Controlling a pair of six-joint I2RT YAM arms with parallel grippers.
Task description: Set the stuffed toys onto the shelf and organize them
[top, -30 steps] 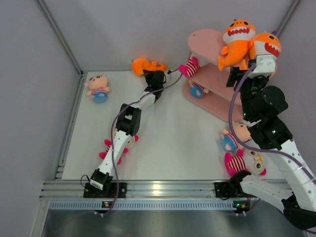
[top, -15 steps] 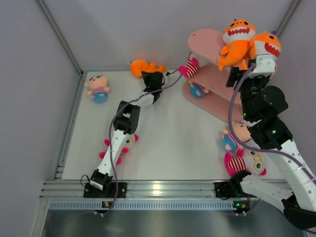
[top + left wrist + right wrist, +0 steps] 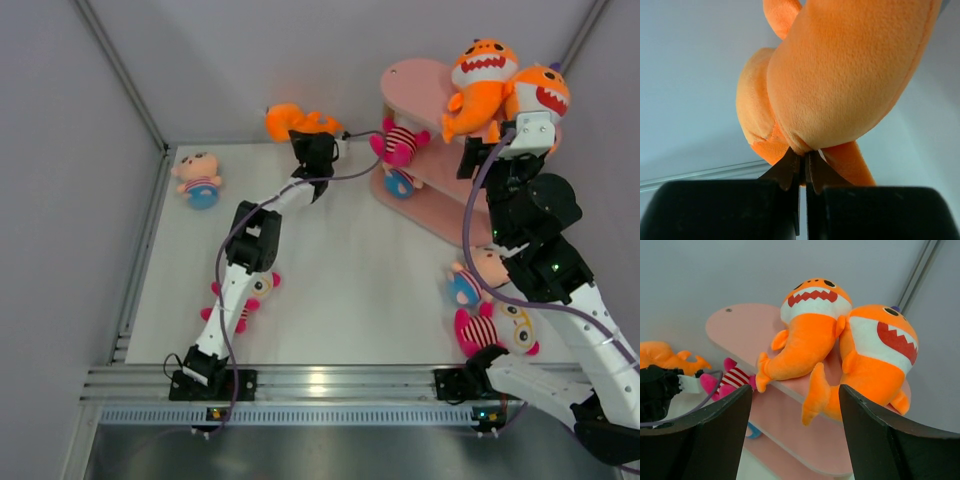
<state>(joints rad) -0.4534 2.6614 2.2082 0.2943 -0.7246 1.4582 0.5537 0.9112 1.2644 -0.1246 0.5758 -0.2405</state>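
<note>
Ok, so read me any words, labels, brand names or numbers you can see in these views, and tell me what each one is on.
No text can be read in any view.
The two sharks on the pink shelf: no tag or lettering shows.
The orange shark pinched in the left hand: plain plush only.
The black robot arms: no legible marking.

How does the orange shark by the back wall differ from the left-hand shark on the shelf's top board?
The back-wall shark is pinched in the shut left gripper, off the shelf; the top-board shark sits free on the top board, leaning on a second shark. The back-wall shark hides its face; the top-board shark shows its white toothy mouth. Both are orange plush.
</note>
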